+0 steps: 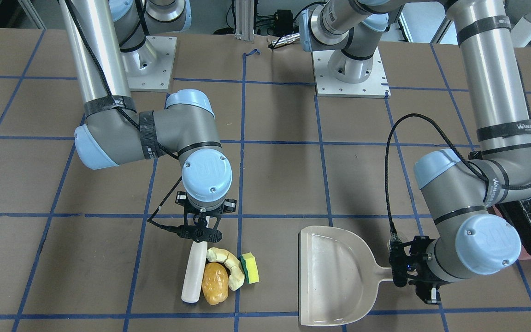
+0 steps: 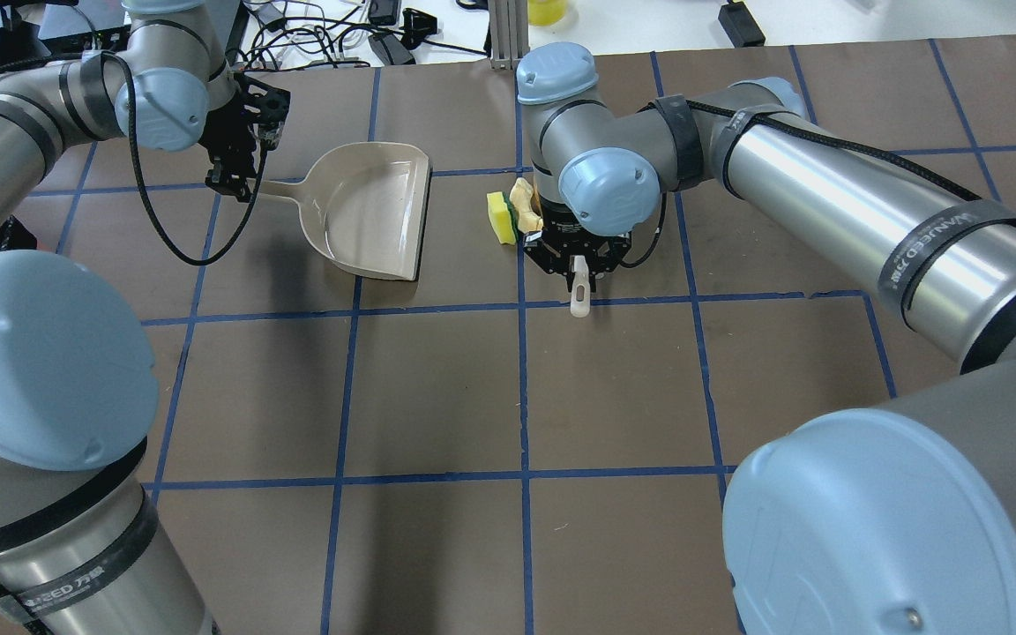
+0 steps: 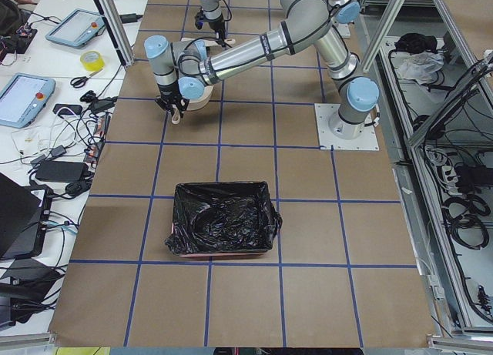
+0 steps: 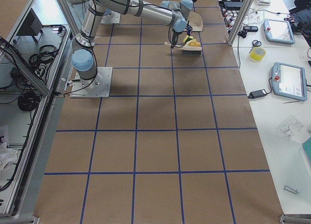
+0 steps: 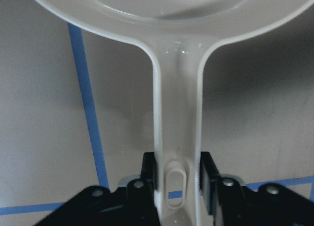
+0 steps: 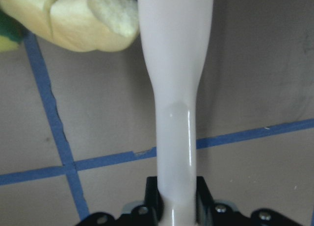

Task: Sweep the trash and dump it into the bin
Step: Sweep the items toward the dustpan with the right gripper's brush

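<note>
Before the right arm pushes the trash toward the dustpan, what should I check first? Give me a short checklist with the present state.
1. Right gripper shut on the white sweeping tool: ok.
2. Left gripper shut on the dustpan handle: ok.
3. Potato lump, crescent piece and sponge lie together between tool and dustpan: ok.
4. Dustpan's open edge faces them: ok.
5. Dustpan lip flat on the table: cannot tell.
6. Bin open on top: ok.
</note>
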Available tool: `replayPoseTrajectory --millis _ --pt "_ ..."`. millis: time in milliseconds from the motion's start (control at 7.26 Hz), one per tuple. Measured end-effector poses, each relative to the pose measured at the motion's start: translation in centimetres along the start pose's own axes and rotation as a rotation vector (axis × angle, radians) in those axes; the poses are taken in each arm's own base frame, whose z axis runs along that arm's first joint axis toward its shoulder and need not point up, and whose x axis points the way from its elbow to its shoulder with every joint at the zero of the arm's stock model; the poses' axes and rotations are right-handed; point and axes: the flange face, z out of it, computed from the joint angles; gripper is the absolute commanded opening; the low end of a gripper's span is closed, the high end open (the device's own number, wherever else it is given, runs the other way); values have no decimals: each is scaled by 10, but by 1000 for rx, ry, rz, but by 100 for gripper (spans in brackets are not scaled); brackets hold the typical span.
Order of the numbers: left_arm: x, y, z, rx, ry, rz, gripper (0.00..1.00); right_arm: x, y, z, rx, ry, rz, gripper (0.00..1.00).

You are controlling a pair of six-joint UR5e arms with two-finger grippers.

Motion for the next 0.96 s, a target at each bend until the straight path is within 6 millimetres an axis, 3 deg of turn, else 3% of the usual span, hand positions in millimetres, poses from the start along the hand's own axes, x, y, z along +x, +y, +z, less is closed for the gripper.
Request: replayPoseTrajectory --millis 689,965 --pt "0 -1 -1 1 -1 -5 0 -42 21 -12 -44 -141 98 0" --pt "0 0 -1 -2 -1 -8 0 -71 29 -17 -56 -198 140 0"
